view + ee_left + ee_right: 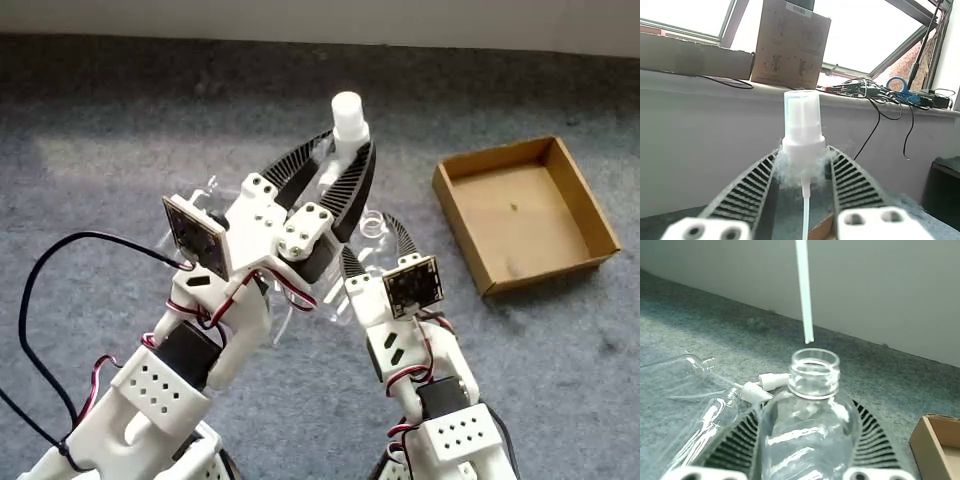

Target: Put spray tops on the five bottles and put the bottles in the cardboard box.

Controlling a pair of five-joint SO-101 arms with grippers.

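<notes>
- Your left gripper (pixel 804 161) stands raised, clamped on a spray top (pixel 802 122).
- Your right gripper (pixel 809 412) clasps the upright bottle (pixel 807 432), its mouth uncapped.
- The right wrist view shows the dip tube (pixel 804 290) hanging just above that mouth, with more bottles (pixel 675 371) lying beside.
- The high view shows the cardboard box (pixel 520 220) apart, on the right arm's side.

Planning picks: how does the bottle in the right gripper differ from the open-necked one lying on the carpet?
Pose: held bottle stands upright, mouth up; lying bottle is on its side on the carpet.
Grip: held bottle is clamped in the right gripper; lying bottle is free.
Tube of the spray top hangs just above the held bottle's mouth, not the lying bottle's.
Shared: both clear, no top on.
</notes>
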